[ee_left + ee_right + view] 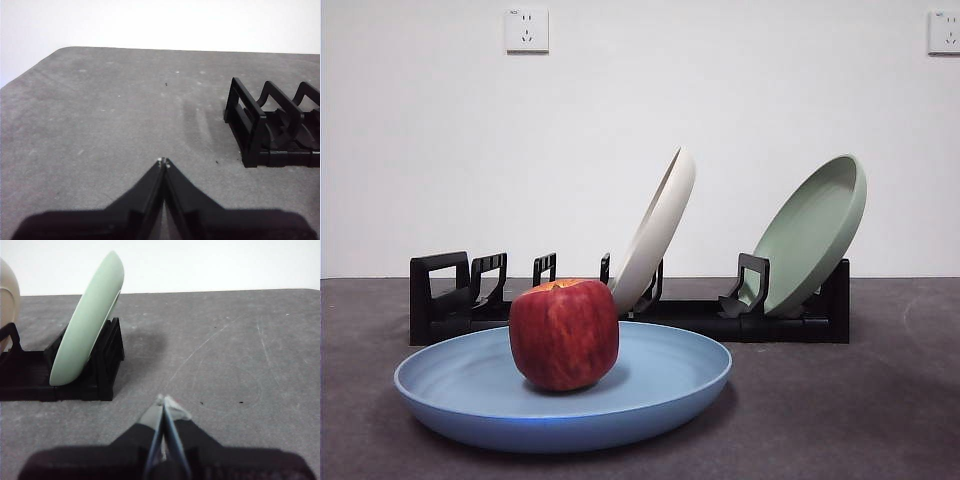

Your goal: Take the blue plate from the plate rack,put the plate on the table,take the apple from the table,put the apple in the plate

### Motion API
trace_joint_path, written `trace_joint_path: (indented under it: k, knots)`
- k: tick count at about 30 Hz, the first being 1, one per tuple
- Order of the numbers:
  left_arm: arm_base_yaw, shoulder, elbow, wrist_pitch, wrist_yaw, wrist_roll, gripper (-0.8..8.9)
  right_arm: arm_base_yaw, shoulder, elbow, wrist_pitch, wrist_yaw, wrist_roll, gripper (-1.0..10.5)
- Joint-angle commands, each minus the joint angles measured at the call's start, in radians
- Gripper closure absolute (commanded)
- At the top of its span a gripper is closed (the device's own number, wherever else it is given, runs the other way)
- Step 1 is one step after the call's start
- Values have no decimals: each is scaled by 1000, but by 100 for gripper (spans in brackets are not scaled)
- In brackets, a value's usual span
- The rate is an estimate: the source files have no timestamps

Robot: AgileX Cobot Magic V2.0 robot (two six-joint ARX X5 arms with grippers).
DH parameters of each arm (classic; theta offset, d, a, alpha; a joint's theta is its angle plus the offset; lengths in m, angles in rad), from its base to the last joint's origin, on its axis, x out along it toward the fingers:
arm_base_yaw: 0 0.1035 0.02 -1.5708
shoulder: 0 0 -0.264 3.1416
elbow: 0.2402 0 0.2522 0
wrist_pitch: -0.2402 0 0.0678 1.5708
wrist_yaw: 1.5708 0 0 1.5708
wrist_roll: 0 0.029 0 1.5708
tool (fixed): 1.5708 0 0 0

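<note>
Two plates (pixel 655 230) lean in the plate rack (pixel 445 300) behind the apple (pixel 564 333).

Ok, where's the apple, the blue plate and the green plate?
apple (pixel 564 335): front view, middle of its red side.
blue plate (pixel 670 375): front view, bare inner surface right of the apple.
green plate (pixel 87 322): right wrist view, on its edge, leaning in the rack.
</note>
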State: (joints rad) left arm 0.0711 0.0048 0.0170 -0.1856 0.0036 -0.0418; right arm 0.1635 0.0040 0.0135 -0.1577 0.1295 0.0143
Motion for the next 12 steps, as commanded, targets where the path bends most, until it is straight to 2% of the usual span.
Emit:
trace_joint_path:
  k: [1, 3, 12]
  knots:
    - [3, -3, -14, 3, 1, 10, 816, 2, -3, -8, -12, -14, 26, 962]
    - [3, -3, -14, 3, 1, 10, 816, 2, -3, -8, -10, -26, 44, 962]
    - [3, -3, -14, 3, 1, 10, 816, 2, 1, -8, -8, -18, 44, 962]
